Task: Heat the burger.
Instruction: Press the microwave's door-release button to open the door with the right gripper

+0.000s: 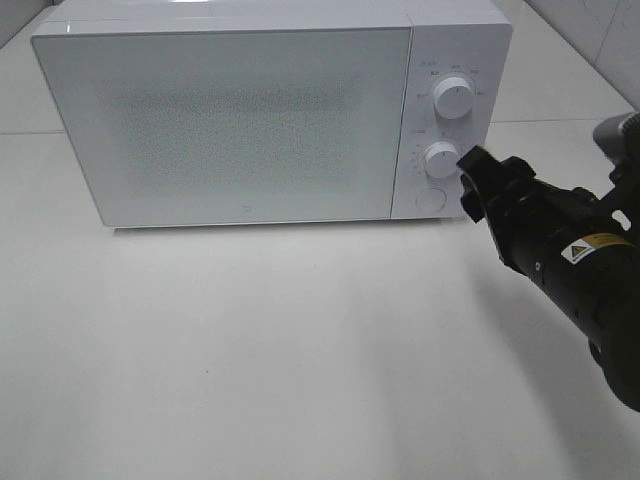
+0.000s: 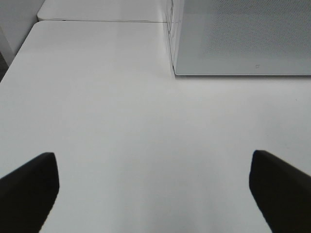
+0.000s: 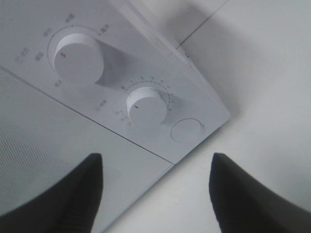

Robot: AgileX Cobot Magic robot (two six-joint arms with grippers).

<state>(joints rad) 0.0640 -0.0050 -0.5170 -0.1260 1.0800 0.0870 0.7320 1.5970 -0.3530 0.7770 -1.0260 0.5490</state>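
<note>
Door shut on microwave (image 1: pixel 250 120); burger unseen, likely inside. At 4 o'clock off the lower dial (image 1: pixel 440 157) hover the right jaws, apart and empty; setting it looks left to do. Over the tabletop (image 2: pixel 121 121), left jaws wide open.

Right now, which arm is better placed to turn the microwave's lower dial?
Right. The right fingers are spread just before the lower dial; the left fingers hang over the table, away from the microwave controls.
</note>
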